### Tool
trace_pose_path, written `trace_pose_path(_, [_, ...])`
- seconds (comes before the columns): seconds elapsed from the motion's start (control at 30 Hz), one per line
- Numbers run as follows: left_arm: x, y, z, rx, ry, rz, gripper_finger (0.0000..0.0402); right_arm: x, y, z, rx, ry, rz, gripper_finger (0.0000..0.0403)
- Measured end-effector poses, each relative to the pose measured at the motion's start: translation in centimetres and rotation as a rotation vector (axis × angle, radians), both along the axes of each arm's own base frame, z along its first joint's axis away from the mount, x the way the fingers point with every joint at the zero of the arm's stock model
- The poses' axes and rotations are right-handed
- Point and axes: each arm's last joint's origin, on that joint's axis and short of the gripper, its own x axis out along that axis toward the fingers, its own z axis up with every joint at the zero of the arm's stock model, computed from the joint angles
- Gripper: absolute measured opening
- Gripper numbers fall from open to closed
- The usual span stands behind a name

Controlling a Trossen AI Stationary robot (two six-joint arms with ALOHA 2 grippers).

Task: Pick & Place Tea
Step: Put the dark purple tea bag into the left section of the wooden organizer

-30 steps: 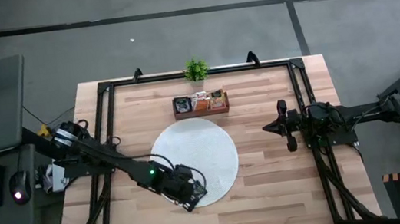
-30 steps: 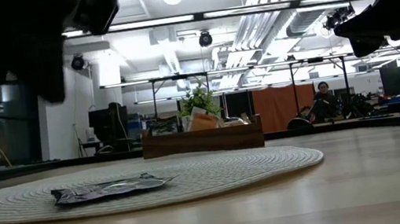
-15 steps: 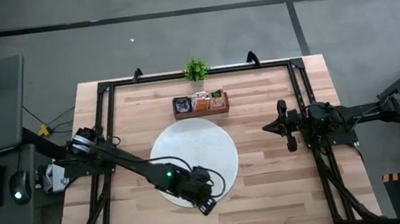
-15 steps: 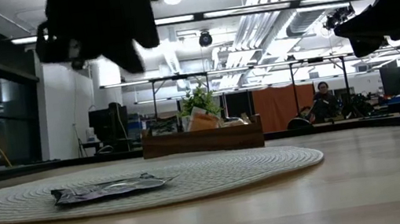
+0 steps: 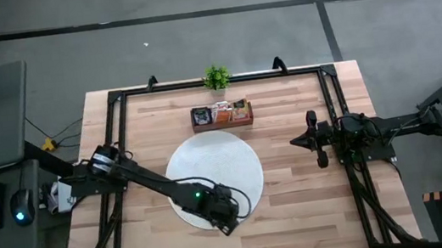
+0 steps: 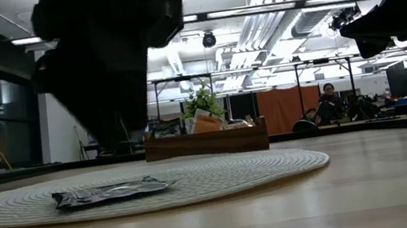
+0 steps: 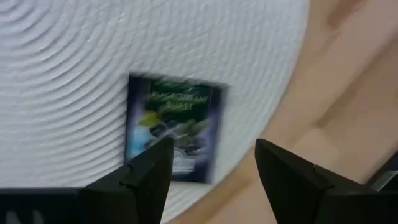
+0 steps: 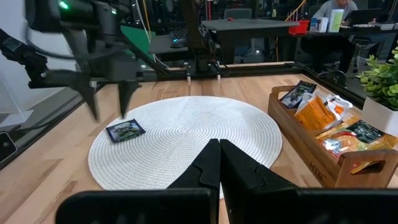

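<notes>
A pale wooden surface (image 5: pixel 300 208) inside a black frame carries everything here, with an open workshop of benches and ceiling pipes behind it. A round white woven mat (image 5: pixel 212 155) lies at its middle. At the far edge stands a brown wooden 3-compartment tray (image 8: pixel 314 160), packed with upright tea sachets in black, orange and white (image 8: pixel 323 118), and a small green potted plant (image 5: pixel 216 77) sits just behind it.

1 dark flat square tea sachet with green print (image 7: pixel 171 127) lies alone on the near-left part of the mat, close to its rim. The left gripper (image 7: pixel 208 165) hangs just above it with its jaws parted, 1 finger to each side of the sachet's nearer edge, holding nothing. The right gripper (image 8: pixel 217 163) waits at the right side of the surface, well apart from the mat, its jaws pressed together and empty.

The sachet looks already placed, or else about to be picked; I cannot tell which. The risks I judge from here:
- If the arm lifts at a slant, a finger (image 7: pixel 146 171) could catch the thin packet and drag it over the rim onto the wood.
- If the jaws close for a grasp, the flat sachet may slide on the ribbed weave and slip out.
- Pressing too low could snag the mat and shift it.
</notes>
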Motion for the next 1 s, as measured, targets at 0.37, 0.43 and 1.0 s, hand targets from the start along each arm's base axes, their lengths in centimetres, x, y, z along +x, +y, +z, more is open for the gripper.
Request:
trace_pose_path(0.37, [1.1, 0.8, 0.7, 0.098, 0.025, -0.066, 0.0225, 0.0, 0.0, 0.0, 0.000, 0.000, 0.000, 0.0001])
trace_pose_path(0.43, [1.1, 0.8, 0.5, 0.104, 0.030, -0.079, 0.0225, 0.0, 0.0, 0.0, 0.000, 0.000, 0.000, 0.0001])
trace_pose_path(1.0, [1.5, 0.8, -1.3, 0.100, 0.088, -0.156, 0.0225, 0.0, 0.0, 0.0, 0.000, 0.000, 0.000, 0.0001])
